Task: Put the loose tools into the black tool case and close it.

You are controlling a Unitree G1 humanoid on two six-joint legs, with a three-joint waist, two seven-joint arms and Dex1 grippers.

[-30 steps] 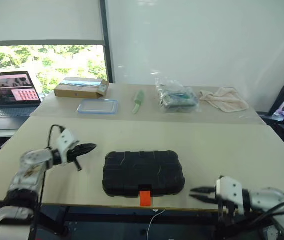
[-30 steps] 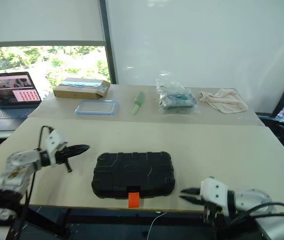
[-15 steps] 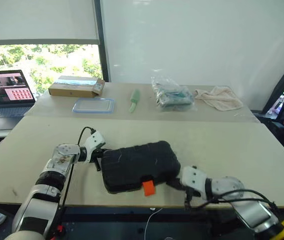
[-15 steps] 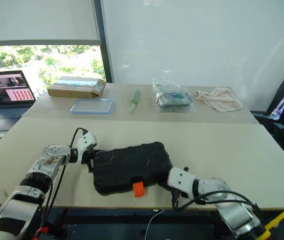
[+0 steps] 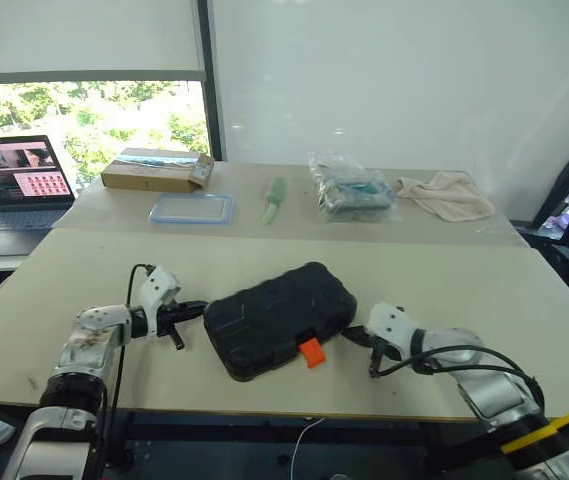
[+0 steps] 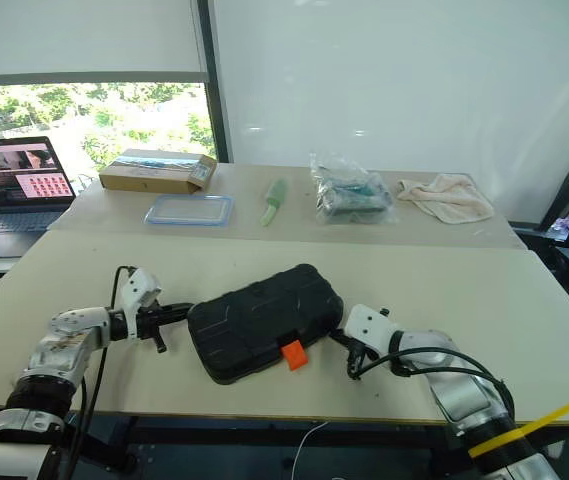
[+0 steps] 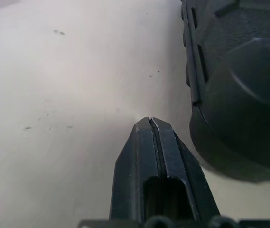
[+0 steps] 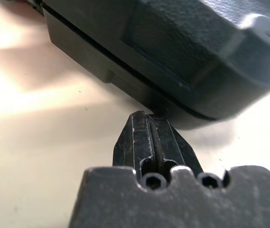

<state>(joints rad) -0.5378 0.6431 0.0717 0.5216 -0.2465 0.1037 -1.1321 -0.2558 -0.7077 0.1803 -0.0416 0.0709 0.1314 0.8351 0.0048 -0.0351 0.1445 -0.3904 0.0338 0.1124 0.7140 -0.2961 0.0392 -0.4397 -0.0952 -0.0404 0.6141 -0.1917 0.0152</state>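
1. The black tool case lies closed on the near table, its long axis skewed so the right end points farther away, the orange latch facing the near edge.
2. The left gripper is clenched on nothing, its tip just beside the case's left end.
3. The right gripper is likewise clenched empty, its tip at the case's right near corner (touching or a hair apart, I cannot tell).
4. Both arms flank the case about equally; the right looks nearer the latch.
5. Bare tabletop lies far and right; the near edge is close.
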